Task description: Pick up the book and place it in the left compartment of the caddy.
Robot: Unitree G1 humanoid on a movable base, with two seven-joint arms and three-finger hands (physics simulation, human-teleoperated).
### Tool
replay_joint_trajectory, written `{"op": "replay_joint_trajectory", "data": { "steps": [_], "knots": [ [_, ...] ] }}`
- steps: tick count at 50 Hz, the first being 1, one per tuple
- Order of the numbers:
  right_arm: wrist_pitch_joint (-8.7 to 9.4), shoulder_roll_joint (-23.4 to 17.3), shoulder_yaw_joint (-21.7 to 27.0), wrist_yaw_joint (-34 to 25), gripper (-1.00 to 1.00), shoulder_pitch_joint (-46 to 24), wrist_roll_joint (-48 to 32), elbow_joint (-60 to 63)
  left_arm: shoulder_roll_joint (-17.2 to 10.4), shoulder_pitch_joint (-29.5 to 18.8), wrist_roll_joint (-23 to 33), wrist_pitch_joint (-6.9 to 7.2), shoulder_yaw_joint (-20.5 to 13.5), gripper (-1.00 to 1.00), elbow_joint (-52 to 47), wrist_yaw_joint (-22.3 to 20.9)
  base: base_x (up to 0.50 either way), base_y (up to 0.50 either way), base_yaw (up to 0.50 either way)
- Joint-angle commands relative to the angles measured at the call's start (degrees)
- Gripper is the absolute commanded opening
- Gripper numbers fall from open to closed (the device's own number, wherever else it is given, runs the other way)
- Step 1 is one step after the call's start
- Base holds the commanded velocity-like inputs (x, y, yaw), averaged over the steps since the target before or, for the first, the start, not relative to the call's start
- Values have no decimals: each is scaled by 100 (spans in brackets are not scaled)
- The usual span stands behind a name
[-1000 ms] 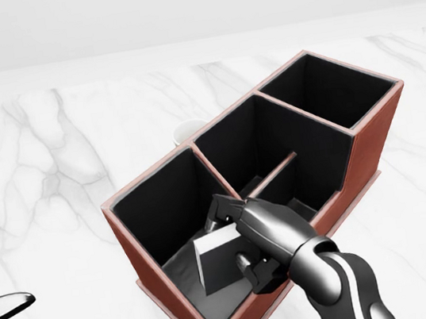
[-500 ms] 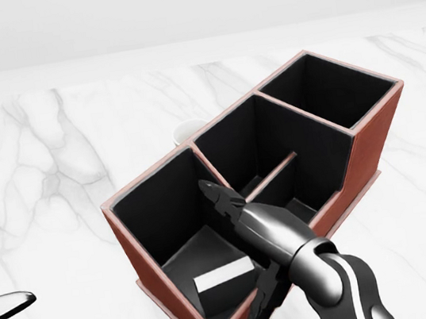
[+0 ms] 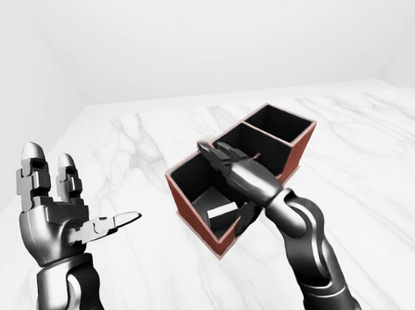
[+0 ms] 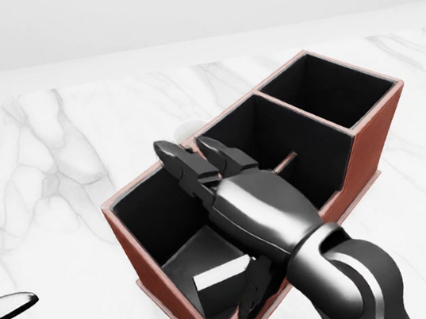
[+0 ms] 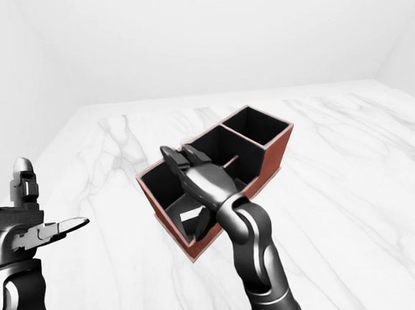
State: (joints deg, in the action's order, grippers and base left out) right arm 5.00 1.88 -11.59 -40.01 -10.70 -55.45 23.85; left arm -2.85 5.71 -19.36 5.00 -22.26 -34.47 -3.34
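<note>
Book [image 4: 224,278] is standing upright at the bottom of the caddy's [image 4: 370,140] left compartment. Our right hand [image 4: 240,203] hovers above it, fingers spread wide, gripping nothing. We've got our left hand [image 3: 61,217] raised off to the side over the marble bench [image 3: 382,177], also open and empty.

marble table [image 4: 53,159] | white cup [image 4: 184,130] behind caddy, mostly hidden | bg plain white

One book [image 4: 221,277], one four-compartment caddy [image 4: 370,136], one white cup [image 4: 185,132], two hands: left hand [image 3: 58,220], right hand [image 4: 236,204]
</note>
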Motion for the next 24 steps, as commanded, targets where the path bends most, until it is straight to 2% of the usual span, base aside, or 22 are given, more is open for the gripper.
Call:
{"op": "replay_joint_trajectory", "data": {
  "steps": [1,14,19,21,24],
  "knots": [
    [0,470,-353,1,100,-357,-1404,2118,15,21,8,0,11,100,-48,-5,0,0,0],
    [0,1345,-435,1,100,-892,-3247,3172,31,34,3,0,12,100,-91,-18,0,0,0],
    [0,1743,-234,1,100,-1476,-4023,3602,33,36,8,0,19,100,-91,-22,0,0,0],
    [0,1781,-97,1,100,-1883,-4292,3614,39,50,9,0,19,100,-110,-27,0,0,0],
    [0,1588,16,1,100,-2479,-4666,3615,37,49,-9,0,4,100,-142,-26,0,0,0]
  ]
}}
